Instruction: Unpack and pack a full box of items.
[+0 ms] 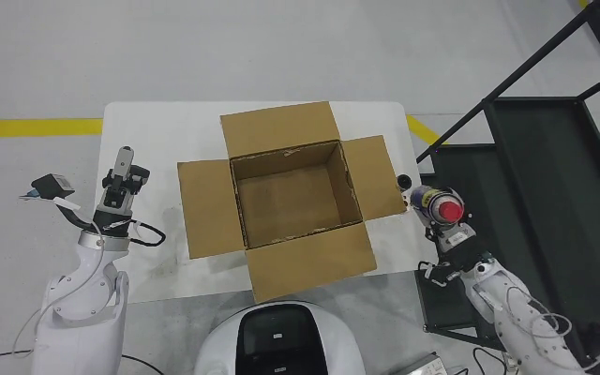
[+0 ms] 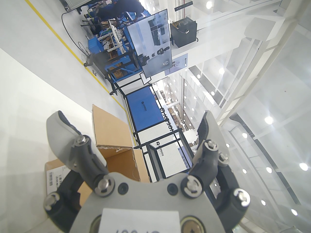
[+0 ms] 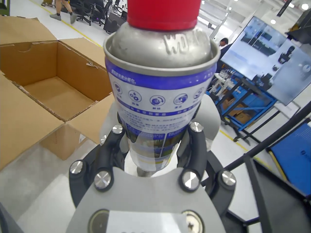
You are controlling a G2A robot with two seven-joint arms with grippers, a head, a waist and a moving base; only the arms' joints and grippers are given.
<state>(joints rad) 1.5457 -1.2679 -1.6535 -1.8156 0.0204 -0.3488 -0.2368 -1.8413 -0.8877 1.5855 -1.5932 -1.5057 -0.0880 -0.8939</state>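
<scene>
the cardboard box (image 1: 291, 202) sits open in the middle of the white table (image 1: 150, 131), with all four flaps folded outward and its bare floor showing. at the table's right edge the right jaws are clamped on the lower body of a spray can (image 3: 158, 93) with a red cap (image 3: 165, 1), and the can is held just beside the box's right flap, apart from it. by the table's left edge the left jaws stand wide apart with nothing between them, off to the side of the box's left flap.
</scene>
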